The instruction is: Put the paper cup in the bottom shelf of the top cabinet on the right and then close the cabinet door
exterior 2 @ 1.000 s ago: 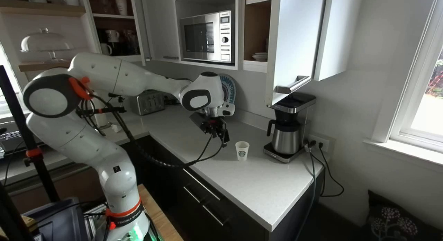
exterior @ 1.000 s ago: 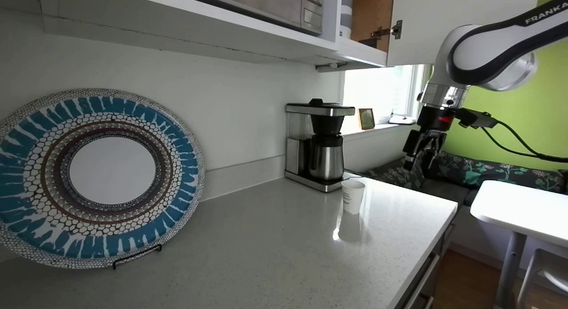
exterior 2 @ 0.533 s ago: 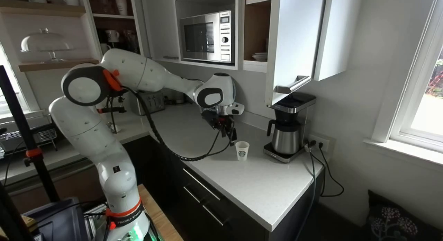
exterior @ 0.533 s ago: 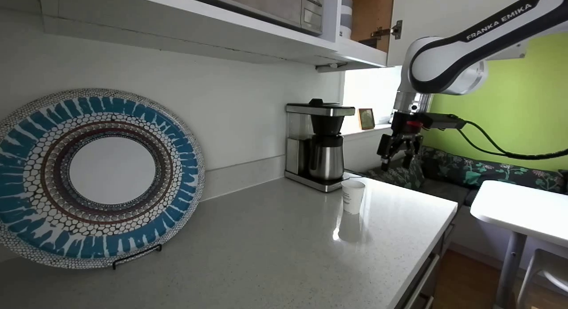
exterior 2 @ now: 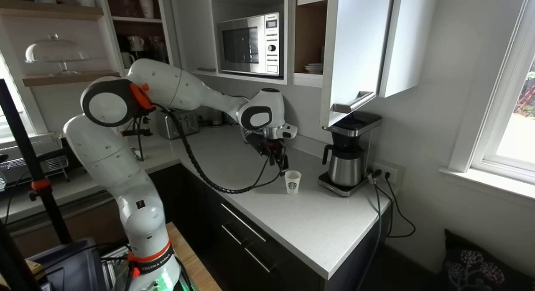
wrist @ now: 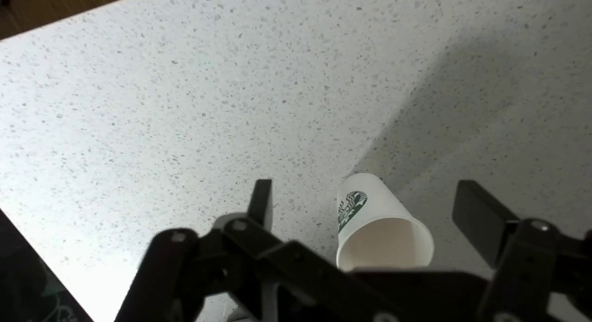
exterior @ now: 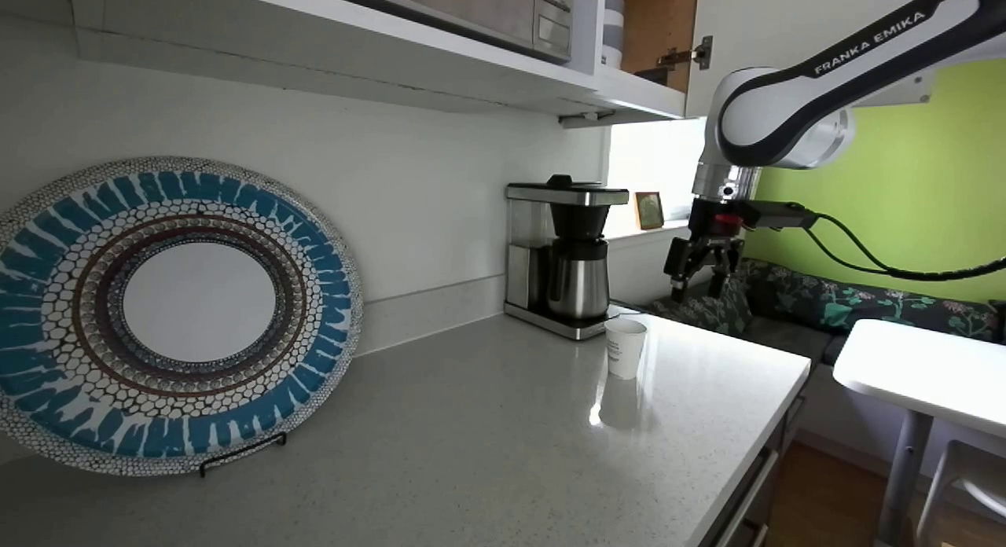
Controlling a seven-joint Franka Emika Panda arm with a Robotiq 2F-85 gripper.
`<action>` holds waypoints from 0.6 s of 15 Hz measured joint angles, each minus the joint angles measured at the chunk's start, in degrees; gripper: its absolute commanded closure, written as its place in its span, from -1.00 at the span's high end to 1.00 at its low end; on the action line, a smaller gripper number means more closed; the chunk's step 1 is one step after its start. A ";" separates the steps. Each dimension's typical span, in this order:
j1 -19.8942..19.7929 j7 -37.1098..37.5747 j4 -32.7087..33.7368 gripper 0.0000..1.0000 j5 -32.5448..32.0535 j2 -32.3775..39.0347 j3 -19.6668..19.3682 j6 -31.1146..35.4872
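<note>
Below the claw (exterior: 697,289), off to one side, the paper cup (exterior 2: 292,182) stands upright on the counter (exterior 2: 309,220); jaws wide apart, nothing held. Risk: descending off-centre could clip the rim and tip it; hard squeeze may buckle it.

paper cup (exterior 2: 292,183) on the worktop (exterior 2: 301,224): one
gripper (exterior: 697,287): one
coffee maker (exterior: 579,276): one
microwave (exterior 2: 249,44): one
toaster (exterior 2: 184,124): one
cake stand (exterior 2: 54,52): one
patterned plate (exterior: 181,315): one

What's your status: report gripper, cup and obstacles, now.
Gripper open, holding nothing. Cup upright on counter. Cabinet door open. Possible snag: coffee maker near cup.
</note>
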 measured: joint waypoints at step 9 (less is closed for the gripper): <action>-1.13 5.40 -0.39 1.00 -6.32 1.64 1.21 5.59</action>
